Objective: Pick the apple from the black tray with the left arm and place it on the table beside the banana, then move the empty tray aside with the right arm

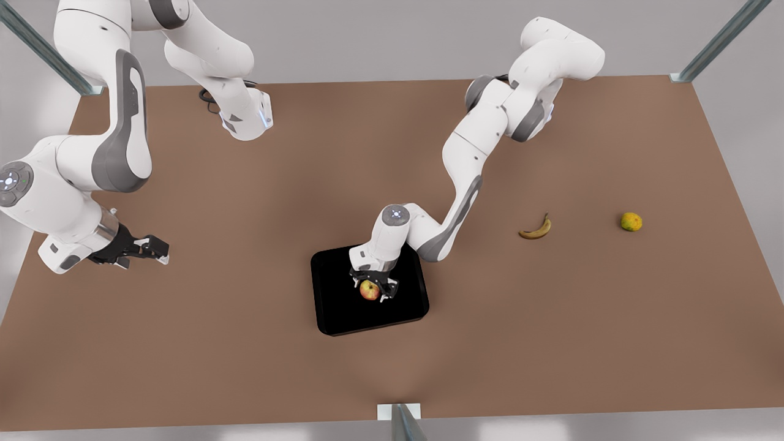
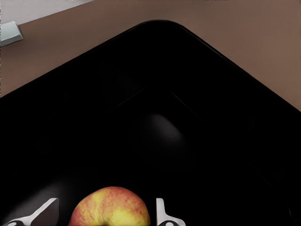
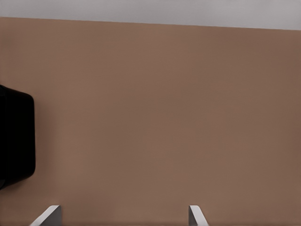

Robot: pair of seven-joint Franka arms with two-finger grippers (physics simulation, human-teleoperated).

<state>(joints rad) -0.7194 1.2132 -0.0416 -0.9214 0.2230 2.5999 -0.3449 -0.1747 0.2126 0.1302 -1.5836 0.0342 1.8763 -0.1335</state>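
Glossy black tray lies on the brown surface, with the left tool lowered into it from above. That tool's two fingers stand on either side of the apple, which rests on the tray floor directly between them; the left wrist view shows the light fingertips flanking the apple with narrow gaps, so the tool is partly open around the fruit and no firm clamp can be confirmed. The tray stretches out ahead of this tool, with one rounded corner facing the surface edge. The banana lies on the bare surface well away from the left tool, toward the front view's right, and a yellow-green citrus fruit lies beyond it on the same side. The right tool hangs high above the surface well apart from the tray, toward the front view's left, its arm waiting. Its fingers are spread wide and hold nothing; ahead of them is bare surface, with one rounded end of the tray off to the side.
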